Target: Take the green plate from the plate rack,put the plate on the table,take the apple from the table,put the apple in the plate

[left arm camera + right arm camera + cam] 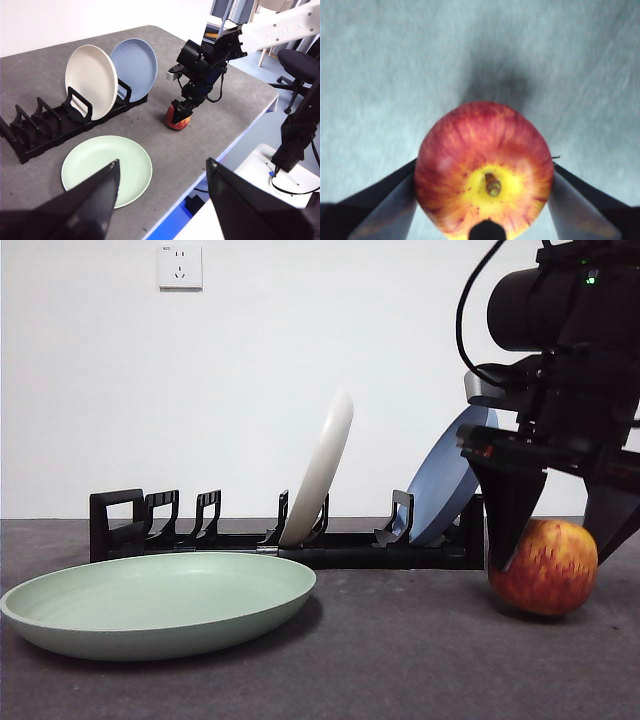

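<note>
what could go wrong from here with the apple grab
The glossy round red apple sits between the right pincer's jaws, still on the dark grey table; smooth skin could slip during the lift. The pale green round plate lies well away, so a loose grip may drop it in transit.

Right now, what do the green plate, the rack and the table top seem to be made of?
The green plate looks like matte plastic or a fibre composite: even sage colour with no glaze shine, though ceramic cannot be excluded. The plate rack looks like moulded black plastic, its slotted uprights faintly glossy. The table appears covered in a rough, mottled dark grey mat, perhaps felt or rubber.
</note>
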Robot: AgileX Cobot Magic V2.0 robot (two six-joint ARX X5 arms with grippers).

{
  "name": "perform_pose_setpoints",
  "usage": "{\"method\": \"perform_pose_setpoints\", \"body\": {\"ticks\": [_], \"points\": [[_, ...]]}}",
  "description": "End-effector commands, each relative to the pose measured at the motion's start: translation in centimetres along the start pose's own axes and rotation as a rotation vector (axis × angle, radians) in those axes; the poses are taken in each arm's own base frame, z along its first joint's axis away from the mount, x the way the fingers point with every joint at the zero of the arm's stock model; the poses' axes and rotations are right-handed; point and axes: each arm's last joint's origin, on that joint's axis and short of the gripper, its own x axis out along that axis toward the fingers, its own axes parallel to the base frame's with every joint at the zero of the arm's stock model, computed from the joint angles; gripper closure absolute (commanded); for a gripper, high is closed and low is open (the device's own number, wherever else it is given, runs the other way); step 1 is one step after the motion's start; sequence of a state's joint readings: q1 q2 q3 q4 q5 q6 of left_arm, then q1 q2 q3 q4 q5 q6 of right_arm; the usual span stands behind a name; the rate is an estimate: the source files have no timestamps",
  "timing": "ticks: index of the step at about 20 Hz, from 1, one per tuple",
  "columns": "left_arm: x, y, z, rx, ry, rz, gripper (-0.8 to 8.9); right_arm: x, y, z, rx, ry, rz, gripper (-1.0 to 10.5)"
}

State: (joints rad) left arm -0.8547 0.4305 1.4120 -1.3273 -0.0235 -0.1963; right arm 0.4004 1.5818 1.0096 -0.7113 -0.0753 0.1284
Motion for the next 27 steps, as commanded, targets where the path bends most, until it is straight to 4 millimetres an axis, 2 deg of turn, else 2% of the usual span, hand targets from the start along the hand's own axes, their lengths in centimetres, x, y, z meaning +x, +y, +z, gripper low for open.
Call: {"method": "perform_pose_setpoints", "body": {"ticks": [1, 5, 9, 13, 16, 18, 20, 27], "points": [[0.0, 0.1, -0.2, -0.008, -0.001, -0.005, 5.23, -1.3, 0.8, 1.0, -0.005, -0.005, 0.036, 9.6], [0.0, 0.1, -0.1, -0.007, 0.000, -0.008, 5.24, -5.1, 3.5, 3.2, -0.072, -0.050, 0.189, 9.6], [0.0, 0.1, -0.1, -0.007, 0.000, -0.008, 5.26, -9.7, 8.4, 5.0, -0.197, -0.194, 0.306, 9.6], [0.0, 0.1, -0.1, -0.010, 0.000, -0.008, 5.26, -13.4, 14.2, 4.9, -0.332, -0.363, 0.368, 9.6], [0.0, 0.1, -0.1, -0.010, 0.000, -0.008, 5.26, -14.8, 17.9, 4.0, -0.406, -0.478, 0.354, 9.6], [0.0, 0.1, -0.1, -0.012, 0.000, -0.011, 5.26, -14.5, 19.7, 3.6, -0.439, -0.499, 0.360, 9.6], [0.0, 0.1, -0.2, -0.017, 0.001, -0.016, 5.26, -13.2, 20.9, 3.7, -0.457, -0.472, 0.348, 9.6], [0.0, 0.1, -0.1, -0.034, 0.003, -0.023, 5.26, -5.2, 23.5, 5.3, -0.474, -0.298, 0.269, 9.6]]}}
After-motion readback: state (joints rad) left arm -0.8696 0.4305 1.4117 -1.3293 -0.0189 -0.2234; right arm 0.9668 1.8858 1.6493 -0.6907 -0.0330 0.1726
